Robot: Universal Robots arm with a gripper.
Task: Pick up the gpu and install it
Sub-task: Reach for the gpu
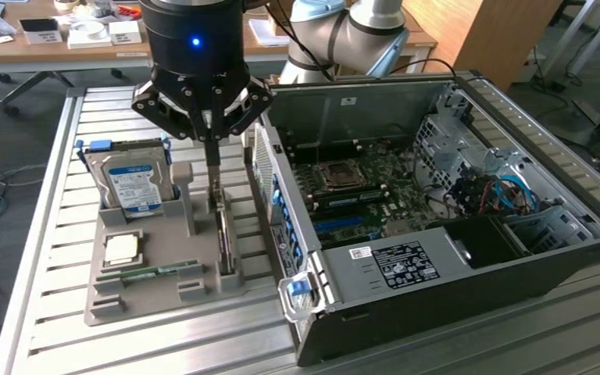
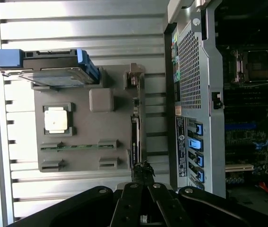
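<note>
The gpu (image 1: 224, 234) stands on its edge in a slot of the grey holder tray (image 1: 107, 301). It is a thin dark card with green along its edge (image 2: 135, 127). My gripper (image 1: 215, 199) hangs straight down over it, with its two thin fingers pressed together and shut. The fingertips (image 2: 143, 168) sit at the card's top edge near one end. I cannot tell whether they touch it. The card rests in its slot. The open computer case (image 1: 436, 226) lies beside the tray on the exterior view's right, with its motherboard (image 1: 358, 191) exposed.
In the tray, a hard drive with a blue-white label (image 1: 133, 183) stands in a blue frame. A square processor chip (image 1: 121, 248) lies flat there too, and a narrow green memory stick (image 1: 159, 271) stands on its edge. Everything rests on a slatted metal table (image 1: 60, 344). A desk with small boxes stands behind it.
</note>
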